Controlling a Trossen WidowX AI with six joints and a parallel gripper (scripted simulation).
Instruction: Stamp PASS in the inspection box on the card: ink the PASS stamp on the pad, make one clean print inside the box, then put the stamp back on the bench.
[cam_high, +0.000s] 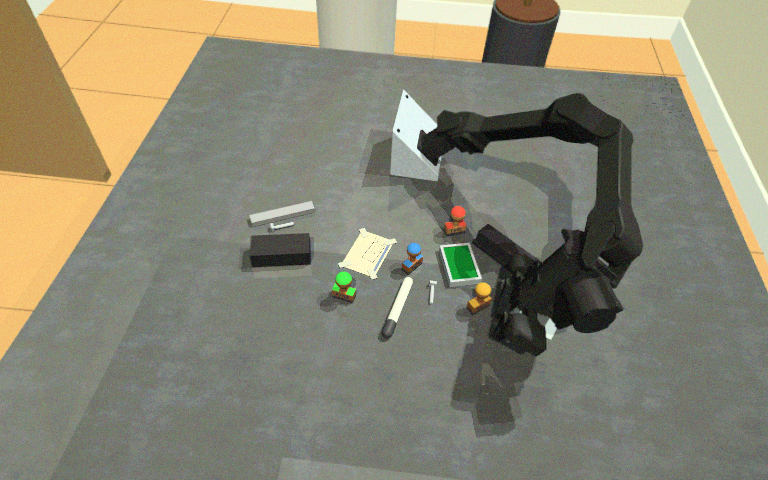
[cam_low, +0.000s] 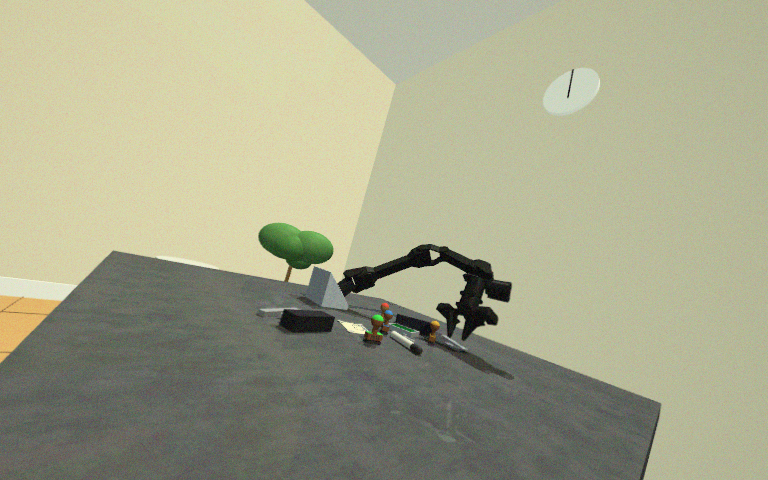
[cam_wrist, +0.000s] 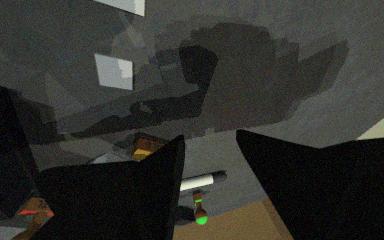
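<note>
My gripper (cam_low: 457, 338) (cam_wrist: 210, 137) is partly open and empty, pointing down above the bench just beyond the orange-topped stamp (cam_high: 481, 295) (cam_low: 434, 329) (cam_wrist: 143, 152). A red-topped stamp (cam_high: 456, 220) (cam_low: 385, 307) stands behind the green ink pad (cam_high: 460, 263) (cam_low: 403, 327). A blue-topped stamp (cam_high: 413, 257) (cam_low: 387, 318) stands between pad and card. A green-topped stamp (cam_high: 343, 285) (cam_low: 376, 327) (cam_wrist: 201, 219) stands in front of the card (cam_high: 353, 253) (cam_low: 350, 326). All four are upright. Their lettering is too small to read. I make out no coloured print on the card.
A white marker (cam_high: 399, 305) (cam_low: 405, 341) (cam_wrist: 196, 183) and a small screw (cam_high: 432, 293) lie in front. Black blocks (cam_high: 280, 250) (cam_high: 502, 244) flank the card and pad. A grey bar (cam_high: 281, 212) lies at left. A grey wedge (cam_high: 412, 155) (cam_low: 325, 288) stands at the back by the arm's base.
</note>
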